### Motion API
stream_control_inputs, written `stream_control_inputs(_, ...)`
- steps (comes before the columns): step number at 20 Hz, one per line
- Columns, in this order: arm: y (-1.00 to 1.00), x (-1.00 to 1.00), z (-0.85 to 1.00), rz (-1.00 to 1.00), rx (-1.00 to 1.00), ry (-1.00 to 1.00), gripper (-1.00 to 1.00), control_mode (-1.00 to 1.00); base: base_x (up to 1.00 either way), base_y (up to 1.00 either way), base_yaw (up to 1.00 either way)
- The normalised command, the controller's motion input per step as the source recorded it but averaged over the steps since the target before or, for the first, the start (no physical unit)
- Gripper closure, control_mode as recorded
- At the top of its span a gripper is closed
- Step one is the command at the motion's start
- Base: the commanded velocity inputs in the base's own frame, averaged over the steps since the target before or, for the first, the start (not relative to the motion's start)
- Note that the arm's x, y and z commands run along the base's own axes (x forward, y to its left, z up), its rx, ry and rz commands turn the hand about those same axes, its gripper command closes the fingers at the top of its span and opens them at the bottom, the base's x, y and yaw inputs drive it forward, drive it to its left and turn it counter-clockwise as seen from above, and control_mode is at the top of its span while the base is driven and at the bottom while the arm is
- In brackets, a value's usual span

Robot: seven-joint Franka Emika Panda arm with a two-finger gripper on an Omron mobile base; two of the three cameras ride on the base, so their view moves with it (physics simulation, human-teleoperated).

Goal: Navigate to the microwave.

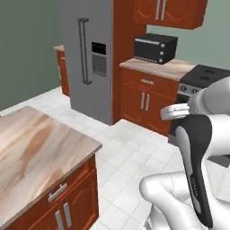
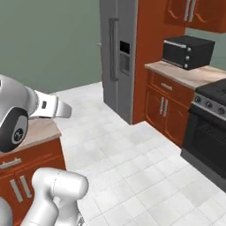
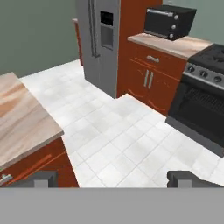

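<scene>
The microwave is out of view. On the far counter sits a black box appliance with a horizontal silver bar atop its door and three pale knobs down its right side. It has no blue display and no vertical handle. My gripper is open with nothing between its fingertips, held high over the tiled floor and aimed toward that counter. The arm is folded close to the base.
A grey fridge stands left of the red cabinets. A black stove is to the right. An island with a wood-grain top is close on the left. White tiled floor lies between them.
</scene>
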Motion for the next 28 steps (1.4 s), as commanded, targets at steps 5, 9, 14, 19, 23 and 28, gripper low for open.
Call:
stream_control_inputs(5, 0.00, 0.00, 0.00, 0.00, 0.00, 0.00, -1.00, 1.00, 0.06, -0.14, 0.98)
stream_control_inputs(9, 0.00, 0.00, 0.00, 0.00, 0.00, 0.00, -1.00, 1.00, 0.00, -0.14, 0.99)
stream_control_inputs(14, 0.00, 0.00, 0.00, 0.00, 0.00, 0.00, -1.00, 1.00, 0.00, -0.08, 0.95)
stream_control_inputs(19, 0.00, 0.00, 0.00, 0.00, 0.00, 0.00, -1.00, 1.00, 0.00, 0.15, 0.84)
stream_control_inputs(23, 0.00, 0.00, 0.00, 0.00, 0.00, 0.00, -1.00, 1.00, 0.00, 0.20, 0.83)
stream_control_inputs(28, 0.00, 0.00, 0.00, 0.00, 0.00, 0.00, -1.00, 1.00, 0.00, 0.04, 0.88)
